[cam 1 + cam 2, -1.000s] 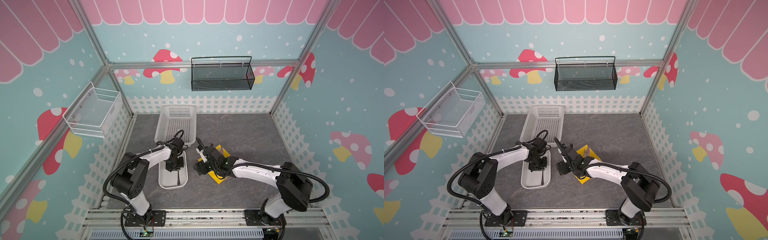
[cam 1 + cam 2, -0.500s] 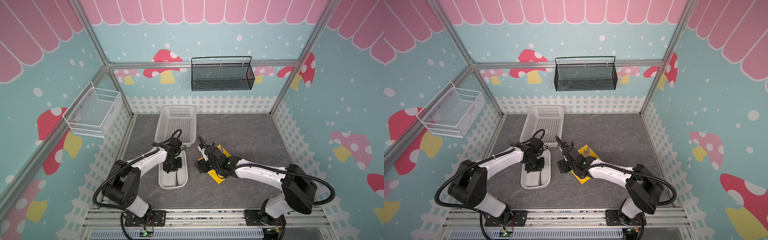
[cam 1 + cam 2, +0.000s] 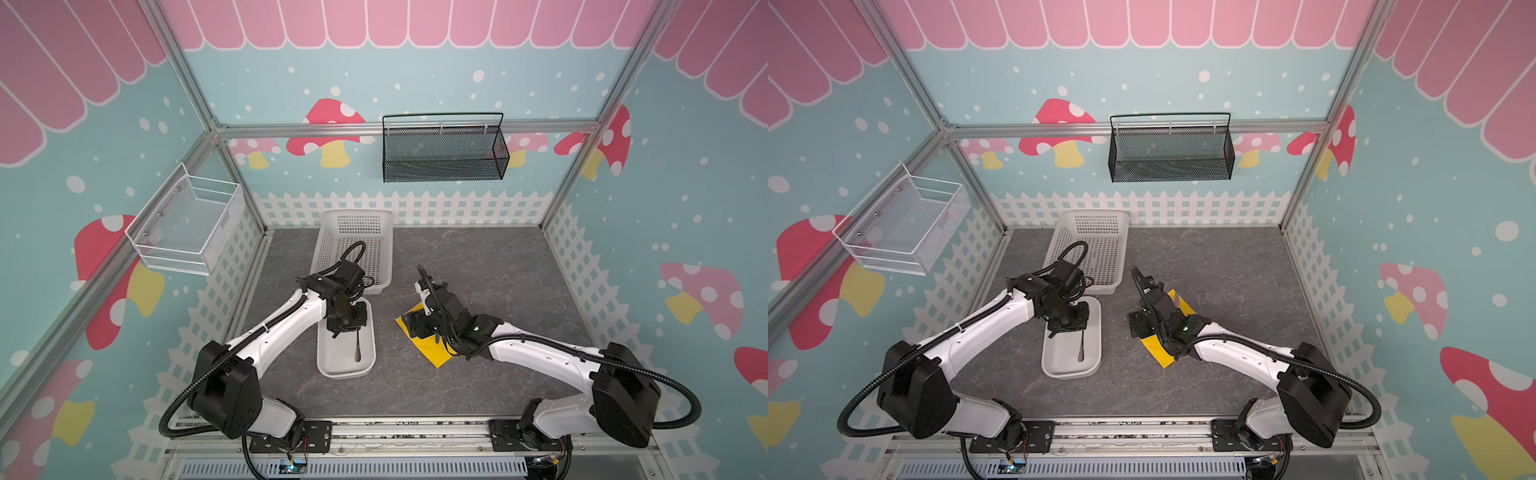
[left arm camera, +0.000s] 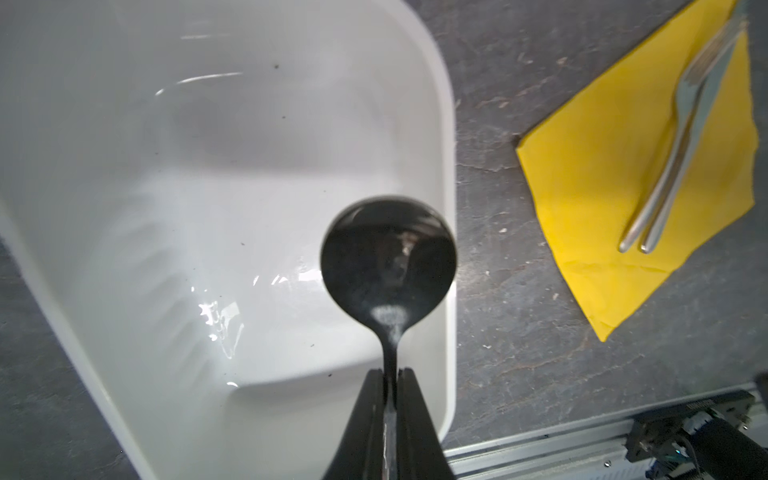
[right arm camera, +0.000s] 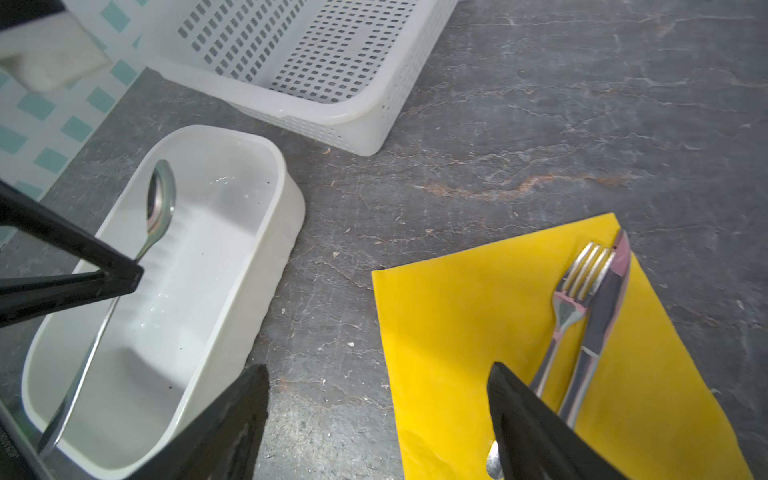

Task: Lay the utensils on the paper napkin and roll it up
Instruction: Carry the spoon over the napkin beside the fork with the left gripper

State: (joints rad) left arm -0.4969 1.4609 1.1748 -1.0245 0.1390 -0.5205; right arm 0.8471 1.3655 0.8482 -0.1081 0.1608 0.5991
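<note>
L gripper stays pinched on spoon neck, now raised; bowl end up, handle tip low in white tray: lift under way. R gripper, jaws wide, at yellow napkin edge; fork + knife on it, 2 utensils left.

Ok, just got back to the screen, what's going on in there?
The left gripper is shut on the handle of a shiny silver metal spoon, holding it over the white oblong plastic tray. A silver metal fork and knife lie side by side on the flat, unrolled bright yellow paper napkin. The right gripper hangs open over the napkin's edge, holding nothing.
</note>
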